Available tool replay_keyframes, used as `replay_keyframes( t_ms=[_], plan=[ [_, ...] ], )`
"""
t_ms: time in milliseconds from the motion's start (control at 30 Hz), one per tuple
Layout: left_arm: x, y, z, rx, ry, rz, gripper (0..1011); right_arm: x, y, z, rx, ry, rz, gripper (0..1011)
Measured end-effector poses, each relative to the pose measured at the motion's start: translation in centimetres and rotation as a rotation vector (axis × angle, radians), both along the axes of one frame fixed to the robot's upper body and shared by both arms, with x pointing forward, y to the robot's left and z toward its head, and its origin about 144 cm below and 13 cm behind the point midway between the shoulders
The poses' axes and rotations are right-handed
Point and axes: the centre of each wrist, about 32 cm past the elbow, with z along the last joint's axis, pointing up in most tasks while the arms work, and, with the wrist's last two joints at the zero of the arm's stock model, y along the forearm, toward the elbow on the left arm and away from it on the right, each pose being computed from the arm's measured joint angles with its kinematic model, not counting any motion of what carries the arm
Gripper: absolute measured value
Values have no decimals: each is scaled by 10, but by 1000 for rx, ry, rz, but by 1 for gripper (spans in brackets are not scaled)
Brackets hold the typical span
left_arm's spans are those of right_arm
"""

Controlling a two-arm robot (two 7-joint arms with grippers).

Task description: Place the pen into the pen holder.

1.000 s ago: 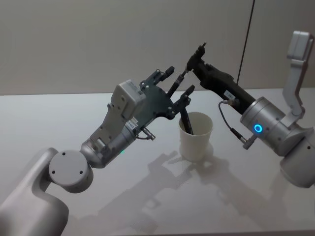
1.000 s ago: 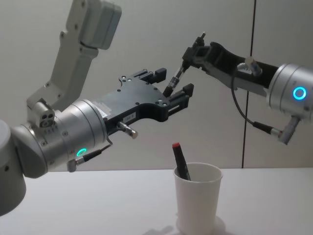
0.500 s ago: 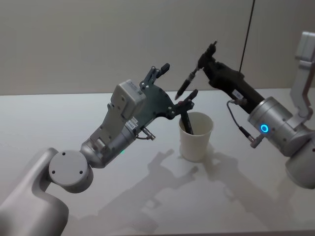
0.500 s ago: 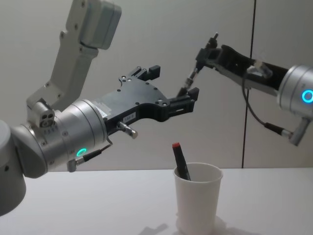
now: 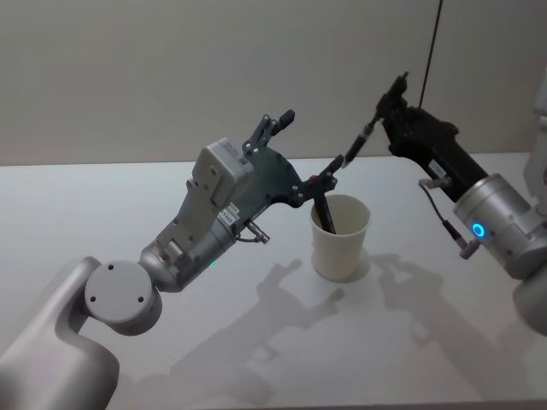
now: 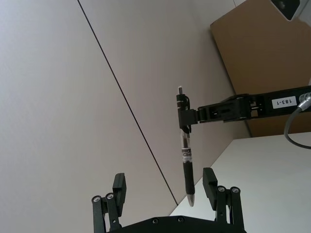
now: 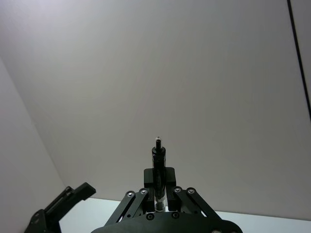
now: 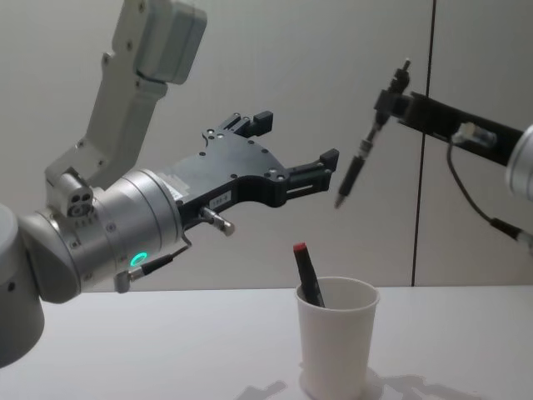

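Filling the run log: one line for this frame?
right gripper: shut on pen, above table | left gripper: open, beside pen | pen holder: upright, holds red-capped marker

marker's [image 8: 308,282] lower end hidden in cup [image 8: 336,350]

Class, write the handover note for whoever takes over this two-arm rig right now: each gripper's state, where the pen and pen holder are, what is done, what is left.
Right gripper: shut on the pen, holding it near its top end, tip hanging down, in the air above and to the right of the pen holder.
Left gripper: open, holding nothing, raised above the holder's left side.
Pen holder: upright on the table, already containing a red-capped marker.
Done: the pen is gripped and lifted.
Left: bring the pen over the holder's mouth, lower it in, release. The left gripper sits close to that path, so watch it.
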Motion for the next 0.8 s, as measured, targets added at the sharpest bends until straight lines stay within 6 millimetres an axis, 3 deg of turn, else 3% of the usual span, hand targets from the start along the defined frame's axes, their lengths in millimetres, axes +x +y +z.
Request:
replay_keyframes(
  t_ms=[800],
  plan=[
    [0, 0, 0, 0, 0, 0, 1000, -8, -14, -32, -163, -50, -67, 125]
  ],
)
